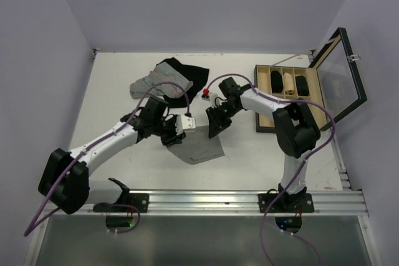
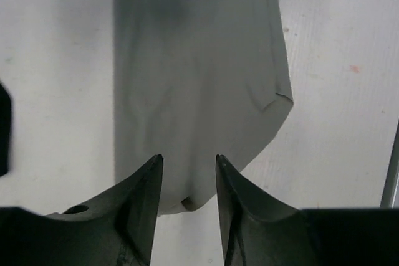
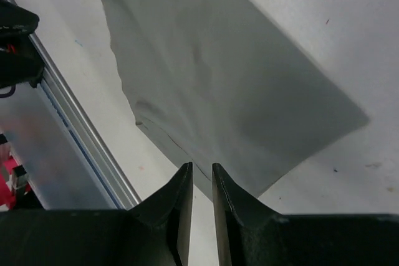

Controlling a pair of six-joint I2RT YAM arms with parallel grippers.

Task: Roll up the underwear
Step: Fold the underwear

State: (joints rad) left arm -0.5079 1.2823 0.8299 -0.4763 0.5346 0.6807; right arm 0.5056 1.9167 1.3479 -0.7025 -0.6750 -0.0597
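Note:
The underwear (image 1: 201,144) is plain grey cloth, folded into a flat oblong on the white table between my two arms. My left gripper (image 1: 181,130) hovers over its left end. In the left wrist view the jaws (image 2: 188,157) stand open over the cloth's near edge (image 2: 193,91), where a small corner is tucked under. My right gripper (image 1: 215,126) is over the right end. In the right wrist view its jaws (image 3: 201,166) are only a narrow slit apart, right at the hem of the cloth (image 3: 237,79), and hold nothing.
A grey-and-white pinstriped garment (image 1: 156,84) and a black garment (image 1: 190,73) lie at the back. A wooden compartment box (image 1: 287,95) with its glass lid (image 1: 340,73) raised stands at the right. A metal rail (image 1: 249,200) runs along the near edge.

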